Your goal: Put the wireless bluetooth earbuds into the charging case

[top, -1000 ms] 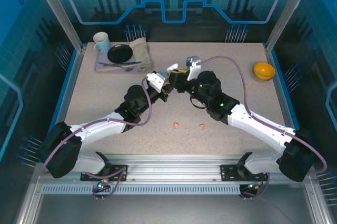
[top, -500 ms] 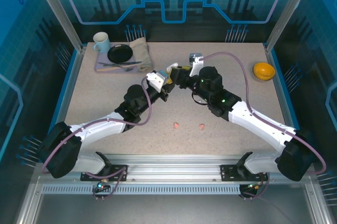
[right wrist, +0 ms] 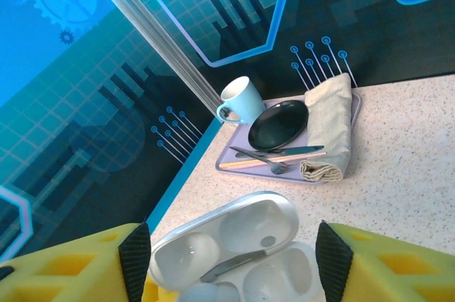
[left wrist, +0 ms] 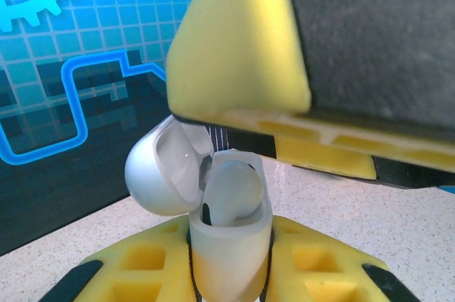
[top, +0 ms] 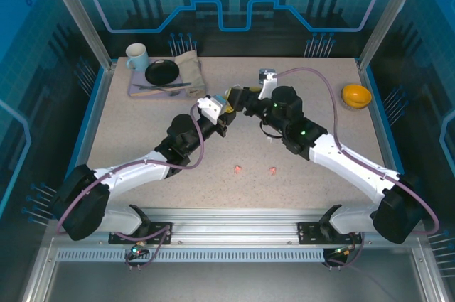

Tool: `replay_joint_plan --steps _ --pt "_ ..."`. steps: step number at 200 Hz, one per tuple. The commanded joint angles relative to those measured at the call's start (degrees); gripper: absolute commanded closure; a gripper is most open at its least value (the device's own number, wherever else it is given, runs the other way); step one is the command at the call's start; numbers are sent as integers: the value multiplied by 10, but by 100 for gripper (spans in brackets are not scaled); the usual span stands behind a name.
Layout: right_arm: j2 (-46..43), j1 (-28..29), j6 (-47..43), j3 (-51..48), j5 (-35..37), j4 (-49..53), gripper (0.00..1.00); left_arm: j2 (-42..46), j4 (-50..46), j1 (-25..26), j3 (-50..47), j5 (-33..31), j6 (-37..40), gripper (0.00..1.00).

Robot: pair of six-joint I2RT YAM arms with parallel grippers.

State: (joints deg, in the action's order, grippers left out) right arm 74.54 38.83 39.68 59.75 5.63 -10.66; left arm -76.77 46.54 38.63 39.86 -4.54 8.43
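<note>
Speckled beige table [top: 142, 138] inside a blue-walled booth, with a tray [top: 138, 91] carrying a mug [top: 136, 56] at the far left. At mid-table the left gripper [top: 227, 101] was clamped on a white charging case [left wrist: 229, 249], its lid [left wrist: 160, 174] swung open and one white earbud [left wrist: 234, 192] sitting in a well. The right gripper [right wrist: 233, 256] hung over the case with its jaws apart, holding nothing. Two pink earbuds [top: 238, 169] lay on the table between the two arms, well apart from the case. The straddling right fingers could bump the lid shut or lever the case out of the grip, spilling the earbud if it sat loosely. Compared with a second before, the right jaws had spread wider and that wrist had edged toward the far side.
</note>
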Motion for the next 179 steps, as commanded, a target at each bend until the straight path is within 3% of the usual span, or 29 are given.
replay_joint_plan --steps 1,67,139,179 --pt "-38 -19 28 17 -14 19 31 29 33 2 16 15 -10 100" --pt "-108 -61 29 46 -31 176 27 47 23 -8 -6 57 -22 100" --pt "-124 -100 34 39 15 348 27 73 -1 -73 -36 245 -82 100" --pt "-88 -139 76 27 52 463 27 95 -5 -107 -53 330 -113 100"
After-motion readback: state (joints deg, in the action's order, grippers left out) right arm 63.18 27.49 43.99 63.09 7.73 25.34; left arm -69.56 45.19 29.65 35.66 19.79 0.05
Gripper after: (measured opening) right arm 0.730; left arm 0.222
